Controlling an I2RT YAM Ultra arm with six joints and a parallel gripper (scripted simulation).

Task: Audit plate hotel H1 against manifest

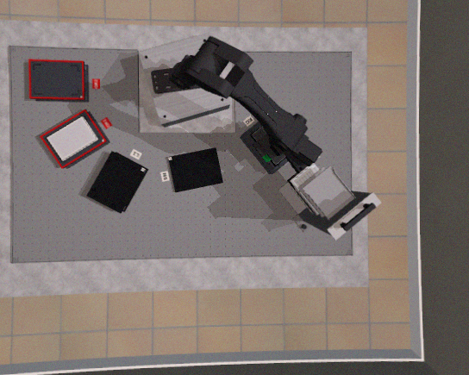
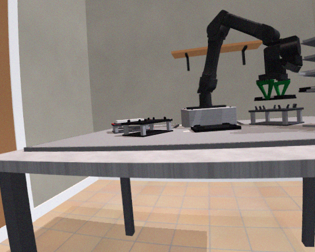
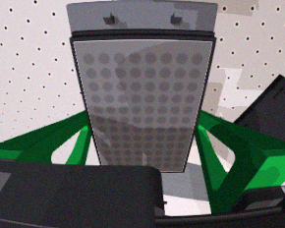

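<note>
My gripper [image 2: 273,94] has green fingers and is shut on a dark-rimmed 96-well plate [image 2: 274,98], gripped across its width. It holds the plate level a little above the regrip nest RG [image 2: 276,110]. In the wrist view the plate [image 3: 143,94] sits between the fingers, with the nest's grey end and two locator pins [image 3: 142,16] beyond it. I see no label on the plate. From above, the arm hides most of the nest [image 1: 255,151]. The hotel H1 [image 1: 329,195] stands just to the right, with a plate edge [image 1: 305,177] showing at its front.
Quarantine nest [image 1: 56,79] at far left is empty; the other red-framed nest holds a white plate [image 1: 72,138]. Two black nests, L1 [image 1: 117,181] and N6 [image 1: 196,170], stand mid-table. The hotel shelves [image 2: 314,70] are close to the right of the gripper.
</note>
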